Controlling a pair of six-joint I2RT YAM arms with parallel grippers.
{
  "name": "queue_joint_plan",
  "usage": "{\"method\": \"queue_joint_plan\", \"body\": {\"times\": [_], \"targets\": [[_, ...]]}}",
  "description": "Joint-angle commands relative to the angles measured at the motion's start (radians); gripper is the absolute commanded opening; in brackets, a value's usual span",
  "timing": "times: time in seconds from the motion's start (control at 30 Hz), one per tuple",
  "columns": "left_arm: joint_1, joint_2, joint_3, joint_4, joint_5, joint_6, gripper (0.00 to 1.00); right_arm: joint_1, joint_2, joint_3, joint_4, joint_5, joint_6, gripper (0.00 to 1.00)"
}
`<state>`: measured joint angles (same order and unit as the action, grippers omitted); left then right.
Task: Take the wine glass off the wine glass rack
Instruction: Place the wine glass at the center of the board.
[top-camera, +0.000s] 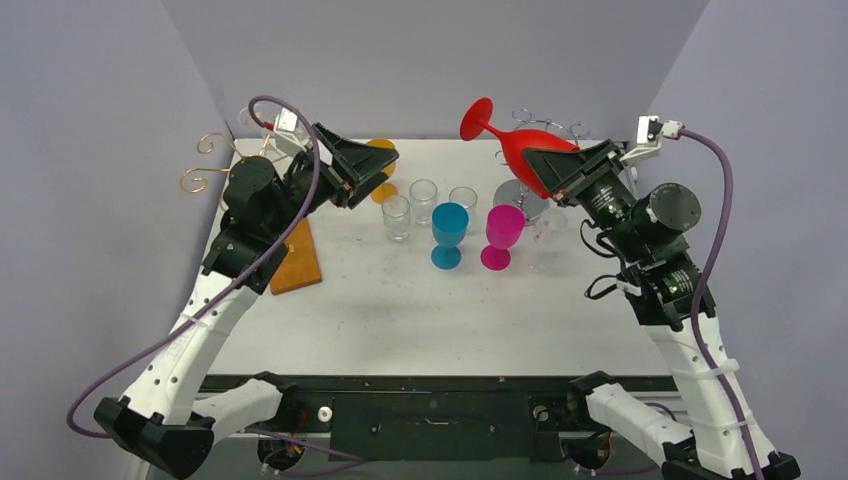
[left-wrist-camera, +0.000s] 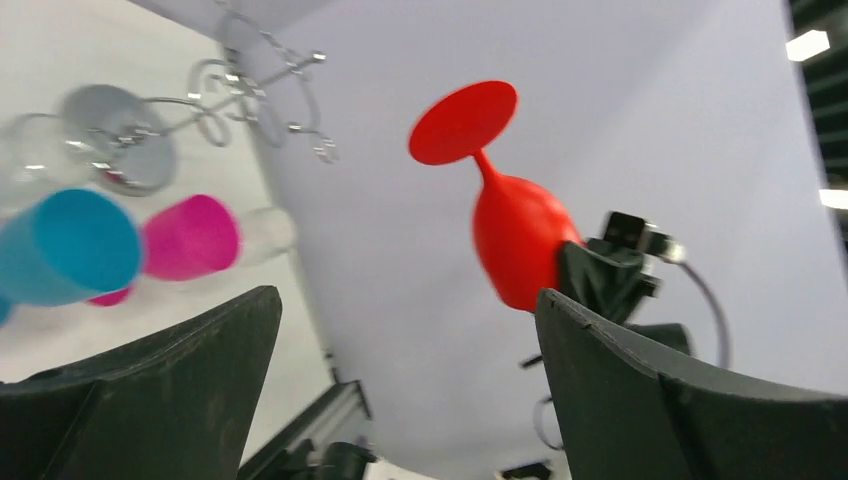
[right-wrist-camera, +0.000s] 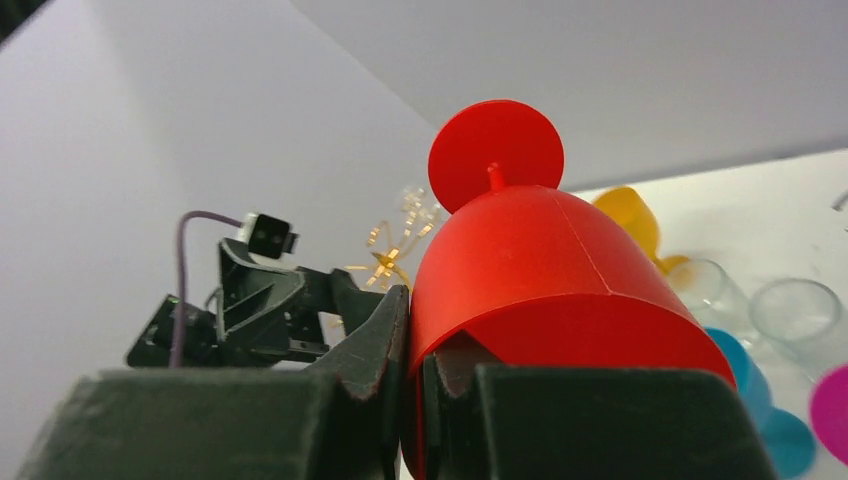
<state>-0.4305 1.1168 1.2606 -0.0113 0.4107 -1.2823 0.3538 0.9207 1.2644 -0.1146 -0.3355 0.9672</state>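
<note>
1. We are holding the red glass (top-camera: 518, 146) in our right gripper (top-camera: 556, 172), raised above the back right of the table (top-camera: 400, 310).
2. Its fingers (right-wrist-camera: 375, 340) are pinching the wall of the bowl at the rim, one pressing on the outside and the other sitting inside.
3. The glass is lying tilted, its round foot pointing up and toward the back left.
4. It is hanging in the air, in front of and above the silver rack (top-camera: 513, 194); from the left wrist view it is showing well apart from the rack's wire loops.
5. We are keeping our left gripper (top-camera: 372, 172) wide open and gripping nothing, high above the table.
6. A copper rack (top-camera: 205, 160) is standing at the back left corner, with a wooden board (top-camera: 297, 258) lying near it.
7. Three clear tumblers (top-camera: 397, 217), a teal goblet (top-camera: 449, 232) and a pink goblet (top-camera: 503, 235) are standing upright mid-table, the two goblets side by side.
</note>
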Motion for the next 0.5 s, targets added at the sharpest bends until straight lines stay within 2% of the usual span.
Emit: {"method": "queue_joint_plan", "body": {"times": [0.0,0.1,0.23,0.3,0.47], "targets": [[0.007,-0.085,0.053,-0.389,-0.28,0.388,0.96,0.087,0.082,0.111,-0.411,0.173,-0.198,0.0],[0.007,-0.128,0.105,-0.541,-0.435,0.517,0.96,0.172,0.158,0.186,-0.526,0.254,-0.268,0.0],[0.009,-0.162,0.195,-0.666,-0.667,0.677,0.96,0.321,0.279,0.305,-0.633,0.357,-0.327,0.0],[0.011,-0.169,0.238,-0.707,-0.743,0.714,0.96,0.374,0.352,0.369,-0.682,0.394,-0.349,0.0],[0.018,-0.165,0.326,-0.731,-0.832,0.754,0.96,0.458,0.544,0.504,-0.767,0.403,-0.381,0.0]]}}
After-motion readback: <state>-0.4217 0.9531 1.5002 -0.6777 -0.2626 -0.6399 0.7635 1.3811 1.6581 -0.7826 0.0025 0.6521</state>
